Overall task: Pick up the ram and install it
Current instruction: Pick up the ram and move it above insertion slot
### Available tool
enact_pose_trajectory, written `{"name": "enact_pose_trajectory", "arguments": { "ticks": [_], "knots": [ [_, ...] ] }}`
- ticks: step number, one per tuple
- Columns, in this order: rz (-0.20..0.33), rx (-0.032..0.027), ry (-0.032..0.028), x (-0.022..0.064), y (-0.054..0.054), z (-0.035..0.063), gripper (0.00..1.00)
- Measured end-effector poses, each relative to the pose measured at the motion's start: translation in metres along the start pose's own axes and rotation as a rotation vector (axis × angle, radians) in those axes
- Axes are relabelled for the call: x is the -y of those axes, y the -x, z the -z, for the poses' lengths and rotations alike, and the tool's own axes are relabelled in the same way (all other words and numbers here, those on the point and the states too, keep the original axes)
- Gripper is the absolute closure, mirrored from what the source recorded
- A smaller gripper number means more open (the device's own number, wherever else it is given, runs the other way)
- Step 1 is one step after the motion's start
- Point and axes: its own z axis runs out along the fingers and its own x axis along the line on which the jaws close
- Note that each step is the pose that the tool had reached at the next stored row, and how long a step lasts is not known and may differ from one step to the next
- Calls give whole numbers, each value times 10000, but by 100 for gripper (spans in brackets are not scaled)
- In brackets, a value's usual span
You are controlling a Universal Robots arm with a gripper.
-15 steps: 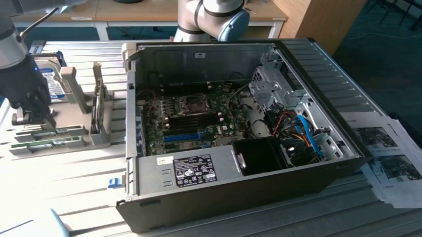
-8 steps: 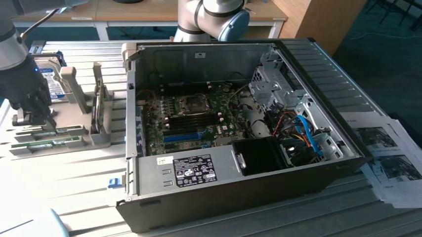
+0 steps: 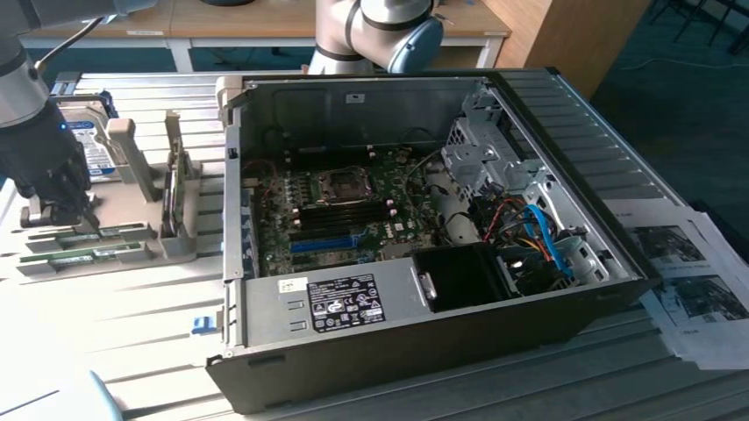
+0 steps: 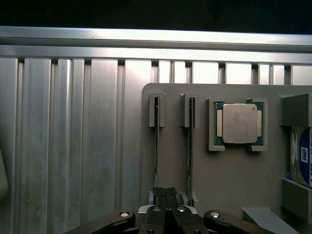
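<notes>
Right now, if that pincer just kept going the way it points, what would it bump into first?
Most likely a ram stick, near its middle; the shut pincer hangs over that spot. The gap between them is unclear.

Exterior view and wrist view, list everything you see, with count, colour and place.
computer case: one, black, open, middle of the table
motherboard: one, green, inside the case
ram: two sticks, green, in the grey holder slots
processor: one, silver, in the holder's recess
hard drive: one, silver with blue label, standing in the holder
printed sheets: white, exterior view's right of the case
end effector: one, black, shut, over the ram sticks' middle
</notes>
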Motion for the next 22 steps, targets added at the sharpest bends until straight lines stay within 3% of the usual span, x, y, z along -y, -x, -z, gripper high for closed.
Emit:
{"name": "enact_pose_trajectory", "arguments": {
  "ticks": [22],
  "knots": [
    [2,-1,1,1,-30,-33,90]
  ]
}}
